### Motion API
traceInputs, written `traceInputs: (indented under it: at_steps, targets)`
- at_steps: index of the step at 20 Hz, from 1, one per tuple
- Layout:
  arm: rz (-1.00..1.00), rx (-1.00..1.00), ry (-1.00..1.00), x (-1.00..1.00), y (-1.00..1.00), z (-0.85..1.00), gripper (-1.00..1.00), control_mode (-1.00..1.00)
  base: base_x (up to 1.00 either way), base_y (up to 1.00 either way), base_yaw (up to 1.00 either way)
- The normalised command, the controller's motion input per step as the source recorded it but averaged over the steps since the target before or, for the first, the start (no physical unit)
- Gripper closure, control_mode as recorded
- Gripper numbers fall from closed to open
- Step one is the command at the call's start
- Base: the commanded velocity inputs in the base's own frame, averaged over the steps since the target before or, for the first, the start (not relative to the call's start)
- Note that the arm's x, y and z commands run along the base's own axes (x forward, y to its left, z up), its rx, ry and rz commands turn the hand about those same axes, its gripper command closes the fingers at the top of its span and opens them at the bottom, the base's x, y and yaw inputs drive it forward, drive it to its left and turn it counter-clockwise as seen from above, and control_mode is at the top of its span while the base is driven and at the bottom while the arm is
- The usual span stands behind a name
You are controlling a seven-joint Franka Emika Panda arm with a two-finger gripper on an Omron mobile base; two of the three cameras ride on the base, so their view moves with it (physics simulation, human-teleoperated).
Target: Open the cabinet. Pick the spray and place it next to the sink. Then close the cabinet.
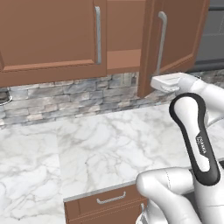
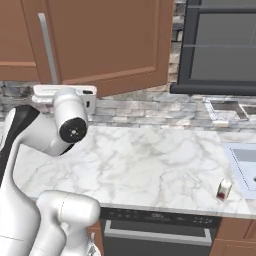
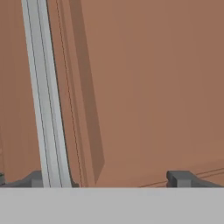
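Observation:
The brown cabinet (image 1: pixel 52 35) hangs over the counter, and its right door (image 1: pixel 179 35) stands swung out, showing a bare shelf (image 1: pixel 124 57) inside. My gripper (image 1: pixel 155 82) is at that door's lower edge, just below its long silver handle (image 1: pixel 161 41). In the hand view the gripper (image 3: pixel 107 179) is open, facing the door panel (image 3: pixel 144 87). The handle (image 3: pixel 46 96) runs up in front of the left fingertip (image 3: pixel 33 179). From the right base the hand (image 2: pixel 64 92) sits under the door (image 2: pixel 105 40). The spray is on the counter beside the sink. A corner of the pale sink (image 2: pixel 244 167) shows at the right.
A marble counter (image 1: pixel 109 144) runs under the cabinets, backed by a grey stone wall (image 1: pixel 65 98). The small white-and-red spray (image 2: pixel 223 189) stands near the counter's front edge beside the sink. Drawer fronts (image 1: pixel 109 201) sit below the counter, and a dark window (image 2: pixel 220 45) is at the right.

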Motion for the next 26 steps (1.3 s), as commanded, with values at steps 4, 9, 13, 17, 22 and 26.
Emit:
traceInputs:
  at_steps: [4,9,13,17,22,26]
  targets:
    - [0.00,0.00,0.09,0.36,0.07,0.00,-1.00,-1.00,0.00,0.00,0.00]
    - [0.00,0.00,0.12,0.35,0.09,0.00,-1.00,-1.00,0.00,0.00,0.00]
    - [-0.01,0.00,0.07,0.38,0.11,0.00,-1.00,-1.00,0.00,0.00,0.00]
    - [-0.01,0.00,0.06,0.38,0.13,0.00,-1.00,-1.00,0.00,0.00,0.00]
    - [-0.04,0.00,0.01,0.39,0.14,0.00,-1.00,-1.00,0.00,0.00,0.00]
    - [-0.03,0.00,0.00,0.34,0.13,0.00,-1.00,-1.00,0.00,0.00,0.00]
